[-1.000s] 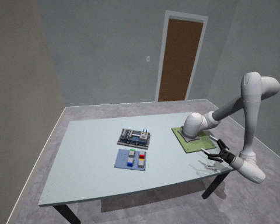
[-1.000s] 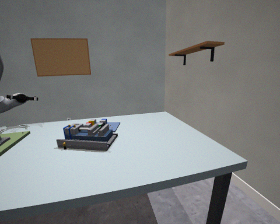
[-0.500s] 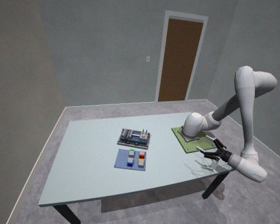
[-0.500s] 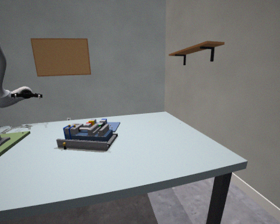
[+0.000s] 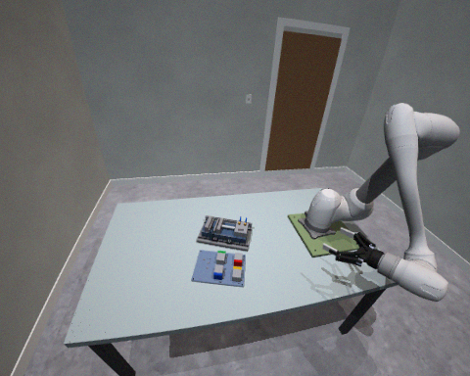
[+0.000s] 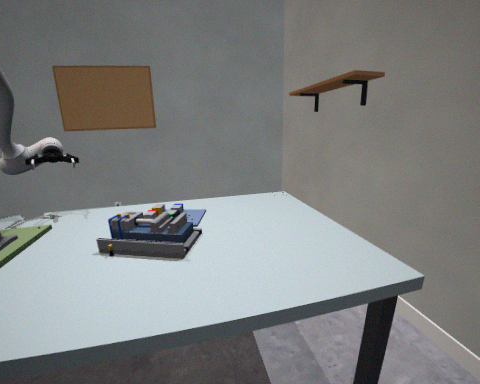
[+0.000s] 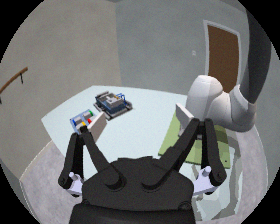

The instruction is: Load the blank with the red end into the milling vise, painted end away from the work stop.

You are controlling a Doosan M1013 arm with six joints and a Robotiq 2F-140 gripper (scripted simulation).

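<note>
Red-ended blank [image 5: 238, 259] lies on the infeed plate [image 5: 205, 268] [image 6: 198, 216] beside the vise [image 5: 225, 232] [image 6: 151, 232] [image 7: 112, 104]; the gripper [image 5: 341, 241] [image 6: 53, 163] [image 7: 137, 119], wide apart, is well away from it.

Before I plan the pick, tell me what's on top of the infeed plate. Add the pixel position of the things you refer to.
On the infeed plate [image 5: 202, 276] [image 6: 199, 217] sit four blanks, painted red, yellow, blue and green. The surface beneath them is covered.
</note>
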